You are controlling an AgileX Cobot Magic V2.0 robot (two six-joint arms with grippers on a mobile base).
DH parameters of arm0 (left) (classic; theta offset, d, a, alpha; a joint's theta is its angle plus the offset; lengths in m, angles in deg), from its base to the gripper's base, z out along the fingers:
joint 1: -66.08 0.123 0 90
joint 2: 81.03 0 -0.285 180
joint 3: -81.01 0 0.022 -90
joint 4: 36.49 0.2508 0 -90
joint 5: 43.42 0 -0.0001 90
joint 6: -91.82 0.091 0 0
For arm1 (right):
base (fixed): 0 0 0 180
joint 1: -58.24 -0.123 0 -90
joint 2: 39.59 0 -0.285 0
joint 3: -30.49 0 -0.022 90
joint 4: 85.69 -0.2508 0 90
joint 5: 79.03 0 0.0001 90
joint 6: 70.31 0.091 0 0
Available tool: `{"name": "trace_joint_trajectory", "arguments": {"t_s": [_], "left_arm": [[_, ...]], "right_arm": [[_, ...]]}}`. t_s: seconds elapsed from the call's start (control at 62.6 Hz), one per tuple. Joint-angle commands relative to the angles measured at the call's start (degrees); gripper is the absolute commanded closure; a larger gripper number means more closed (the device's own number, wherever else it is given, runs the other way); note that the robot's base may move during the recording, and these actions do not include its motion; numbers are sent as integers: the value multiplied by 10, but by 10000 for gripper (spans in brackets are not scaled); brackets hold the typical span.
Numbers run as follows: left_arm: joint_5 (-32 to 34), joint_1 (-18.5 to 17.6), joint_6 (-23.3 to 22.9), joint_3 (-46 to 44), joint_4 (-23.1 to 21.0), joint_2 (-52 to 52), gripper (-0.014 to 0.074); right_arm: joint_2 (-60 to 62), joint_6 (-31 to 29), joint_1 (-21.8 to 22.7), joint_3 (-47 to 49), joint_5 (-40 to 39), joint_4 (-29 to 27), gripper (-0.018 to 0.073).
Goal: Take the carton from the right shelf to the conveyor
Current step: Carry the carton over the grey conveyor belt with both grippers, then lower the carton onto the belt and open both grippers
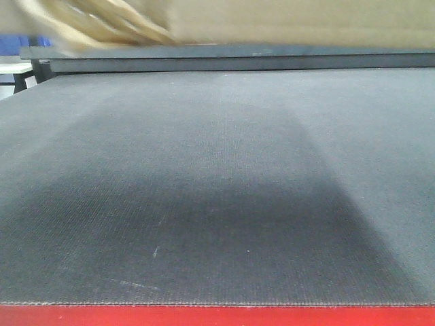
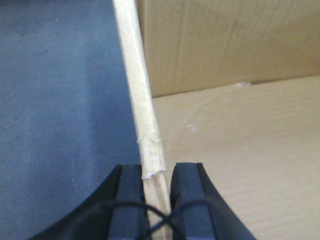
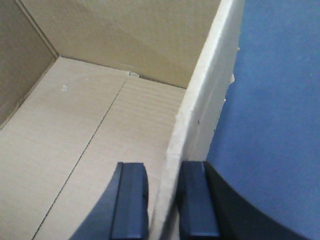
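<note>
The carton (image 1: 292, 20), plain brown cardboard, fills the top of the front view, blurred, above the far end of the conveyor (image 1: 217, 170), which carries a broad shadow. My left gripper (image 2: 159, 200) is shut on the carton's left wall edge (image 2: 142, 100), with the open inside of the carton (image 2: 240, 150) to its right and the belt (image 2: 60, 100) to its left. On the opposite wall (image 3: 200, 115) my right gripper (image 3: 165, 200) is shut, one pad inside the carton (image 3: 100, 130), one outside over the belt (image 3: 270, 100). The right shelf is out of view.
A bright red edge strip (image 1: 217, 316) borders the belt's near side. A dark frame rail (image 1: 238, 60) runs along its far side. At the far left stand a white surface (image 1: 12, 68) and something blue (image 1: 35, 41).
</note>
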Motion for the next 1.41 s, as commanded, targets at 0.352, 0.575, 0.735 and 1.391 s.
{"name": "trace_joint_trajectory", "arguments": {"t_s": [0.352,0.575,0.735,1.391], "left_arm": [[106,61,9,-3,10,-182,599],[133,89,9,-3,10,-247,599],[137,94,9,-3,11,-260,500],[106,106,38,12,0,-96,73]], "right_arm": [[-184,-16,3,4,-161,60,629],[-268,-16,3,4,-208,82,629],[-293,-16,3,4,-212,84,493],[-144,0,40,8,-153,84,80]]}}
